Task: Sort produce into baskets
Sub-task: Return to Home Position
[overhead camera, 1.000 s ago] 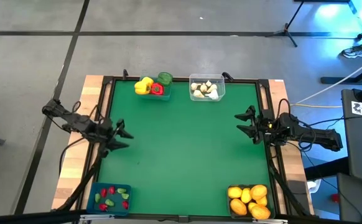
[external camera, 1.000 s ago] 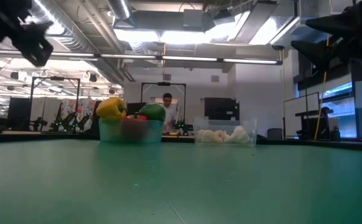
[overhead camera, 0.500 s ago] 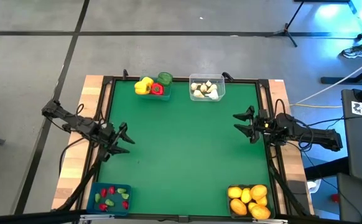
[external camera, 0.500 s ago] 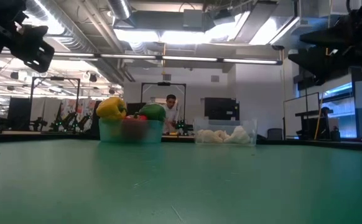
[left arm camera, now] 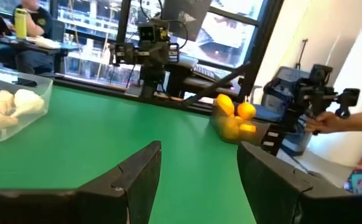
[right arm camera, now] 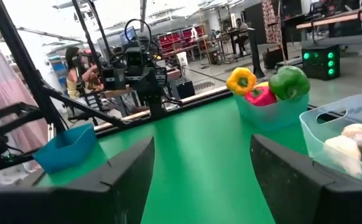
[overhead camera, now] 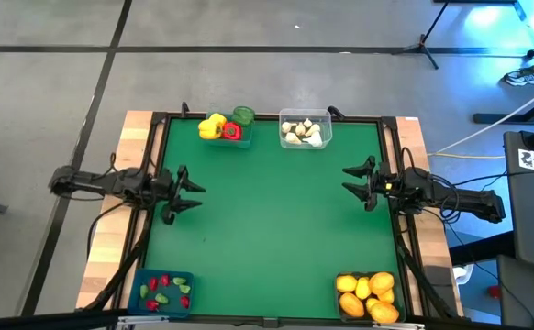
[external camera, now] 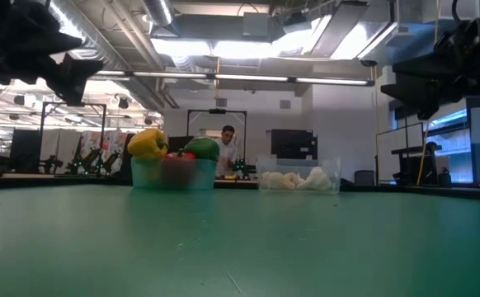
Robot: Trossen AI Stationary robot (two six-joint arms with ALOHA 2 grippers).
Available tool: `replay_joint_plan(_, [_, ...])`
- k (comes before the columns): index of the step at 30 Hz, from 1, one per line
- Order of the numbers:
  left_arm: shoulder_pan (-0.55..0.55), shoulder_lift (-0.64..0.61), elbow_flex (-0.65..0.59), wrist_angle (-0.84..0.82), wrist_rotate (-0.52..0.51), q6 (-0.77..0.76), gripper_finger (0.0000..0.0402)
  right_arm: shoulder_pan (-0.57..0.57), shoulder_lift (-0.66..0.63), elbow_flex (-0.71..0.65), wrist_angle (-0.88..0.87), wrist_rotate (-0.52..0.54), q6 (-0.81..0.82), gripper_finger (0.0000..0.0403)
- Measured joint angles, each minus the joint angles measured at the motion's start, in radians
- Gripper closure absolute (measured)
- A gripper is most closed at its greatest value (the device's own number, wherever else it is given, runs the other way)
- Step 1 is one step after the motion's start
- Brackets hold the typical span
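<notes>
Four baskets (overhead camera: 327, 134) at the counter's (overhead camera: 276, 229) edges hold peppers (overhead camera: 214, 125), garlic (overhead camera: 296, 136), citrus (overhead camera: 363, 289) and small red-green pieces (overhead camera: 163, 282). Left hand (overhead camera: 196, 199) and right hand (overhead camera: 345, 180) hover part open, empty, at opposite sides; sorting looks finished.

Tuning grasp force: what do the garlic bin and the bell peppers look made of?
Garlic bin: clear glossy plastic by the look; the bulbs show through its wall. Bell peppers: smooth, evenly coloured with highlights, likely moulded plastic or rubber; cannot tell which.

place: robotics lab | evidence: exposed ceiling ducts (external camera: 112, 41), strip lights (external camera: 248, 80), person (external camera: 228, 142) at far bench (external camera: 240, 175)
</notes>
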Motion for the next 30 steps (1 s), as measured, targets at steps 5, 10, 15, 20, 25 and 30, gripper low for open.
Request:
replay_joint_plan(5, [0.116, 0.0, 0.0, -0.007, 0.043, 0.017, 0.0194, 0.0, 0.0, 0.0, 0.0, 0.0, -0.026, 0.0142])
replay_joint_plan(10, [0.175, 0.0, 0.001, -0.006, 0.078, 0.007, 0.0194, 0.0, 0.0, 0.0, 0.0, 0.004, -0.056, 0.0142])
replay_joint_plan(15, [0.18, 0.001, 0.001, -0.007, 0.078, 0.018, 0.0194, 0.0, 0.0, 0.0, 0.001, 0.041, -0.076, 0.0142])
replay_joint_plan(20, [0.18, 0.002, 0.001, -0.006, 0.078, 0.037, 0.0194, 0.0, 0.001, -0.001, -0.004, 0.081, -0.078, 0.0142])
replay_joint_plan(25, [0.18, 0.002, 0.001, -0.007, 0.077, -0.017, 0.0194, 0.0, 0.001, -0.001, -0.005, 0.082, -0.078, 0.0142])
replay_joint_plan(30, [0.18, 0.002, 0.001, -0.007, 0.076, -0.047, 0.0194, 0.0, 0.001, 0.0, 0.001, 0.088, -0.078, 0.0142])
